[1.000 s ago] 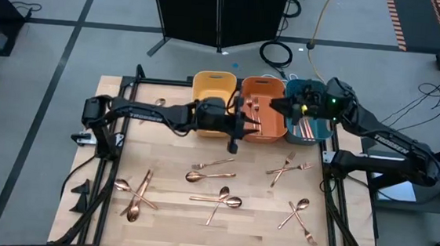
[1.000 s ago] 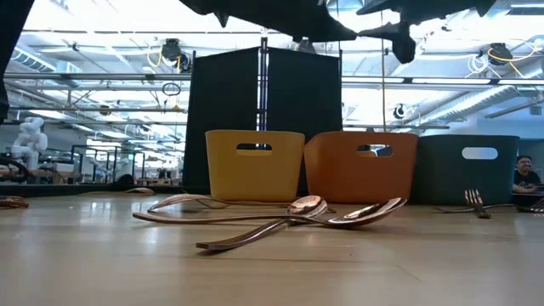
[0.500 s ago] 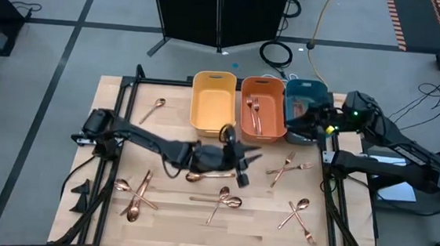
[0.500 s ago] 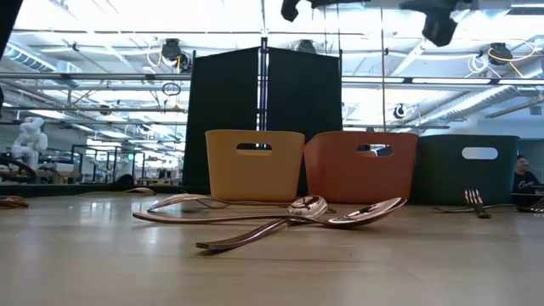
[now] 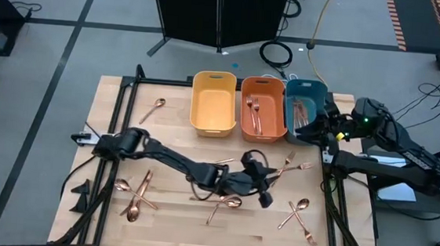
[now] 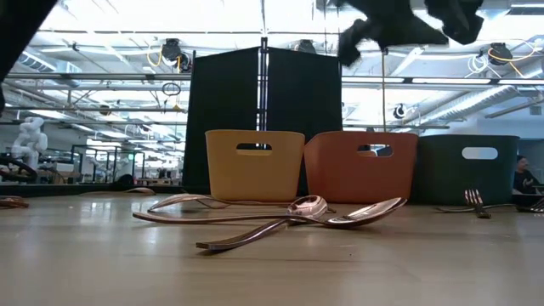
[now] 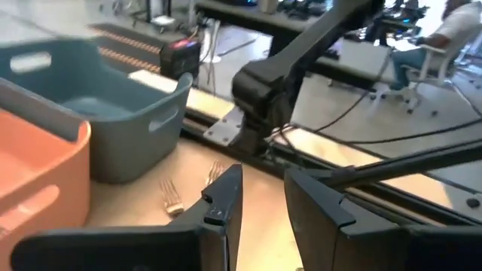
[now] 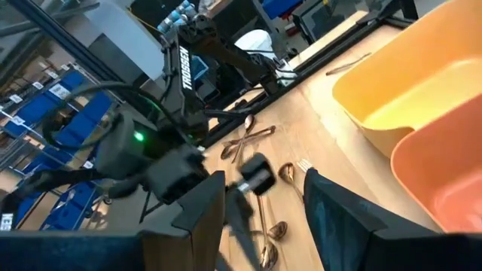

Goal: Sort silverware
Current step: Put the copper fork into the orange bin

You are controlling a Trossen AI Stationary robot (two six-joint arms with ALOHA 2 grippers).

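Observation:
The silverware is copper spoons and forks scattered on the wooden table: crossed forks (image 5: 289,169) (image 7: 172,197), spoons (image 5: 298,212), spoons (image 5: 222,202) (image 6: 289,217), more at the left (image 5: 136,195), one spoon far back (image 5: 154,110). Forks lie in the orange bin (image 5: 254,114) and pieces in the teal bin (image 5: 306,114). My left gripper (image 5: 264,197) (image 7: 263,211) hovers open above the table's middle, beside the crossed forks, with nothing between its fingers. My right gripper (image 5: 315,134) (image 8: 260,218) stands open and bare at the teal bin's near right corner.
The yellow bin (image 5: 212,100) stands left of the orange one along the far edge and shows nothing inside. A black frame (image 5: 331,187) runs along the table's sides. My left arm (image 5: 170,162) stretches low across the table's middle, over the spoons there.
My left gripper has swung from the orange bin's near side toward the table's near and right edges, has sunk lower and has rolled about its own line. My right gripper has drawn back from above the bins toward the table's right edge.

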